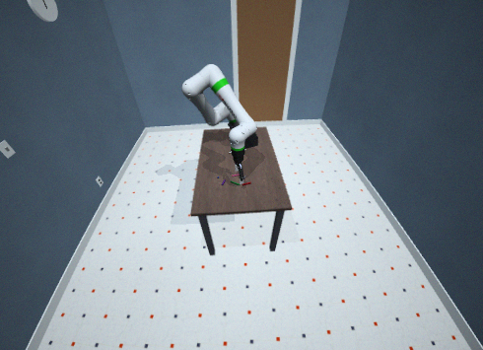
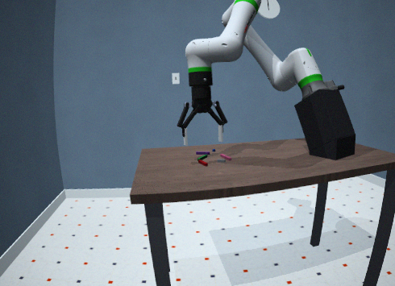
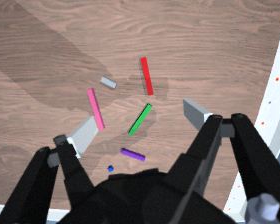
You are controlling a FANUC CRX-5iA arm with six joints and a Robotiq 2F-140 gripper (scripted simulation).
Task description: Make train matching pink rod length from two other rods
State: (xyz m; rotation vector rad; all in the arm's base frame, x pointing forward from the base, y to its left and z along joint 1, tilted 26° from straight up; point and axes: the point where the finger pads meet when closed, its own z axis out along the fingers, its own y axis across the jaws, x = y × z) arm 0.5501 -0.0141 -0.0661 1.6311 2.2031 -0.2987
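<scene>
Several rods lie flat and apart on the brown table. In the wrist view I see the pink rod (image 3: 95, 108), a short grey rod (image 3: 108, 82), a red rod (image 3: 147, 75), a green rod (image 3: 140, 119), a purple rod (image 3: 133, 154) and a tiny blue rod (image 3: 110, 169). None touch end to end. My gripper (image 3: 138, 115) is open and empty, hanging well above the rods. In the exterior view the gripper (image 2: 202, 135) hovers over the table's far left part, above the pink rod (image 2: 226, 156) and red rod (image 2: 202, 163).
The robot's black base (image 2: 326, 124) stands on the table at the right in the exterior view. The table edge (image 3: 271, 115) runs well away from the rods on the right of the wrist view. The rods cluster near the table's middle (image 1: 235, 180) in the top view.
</scene>
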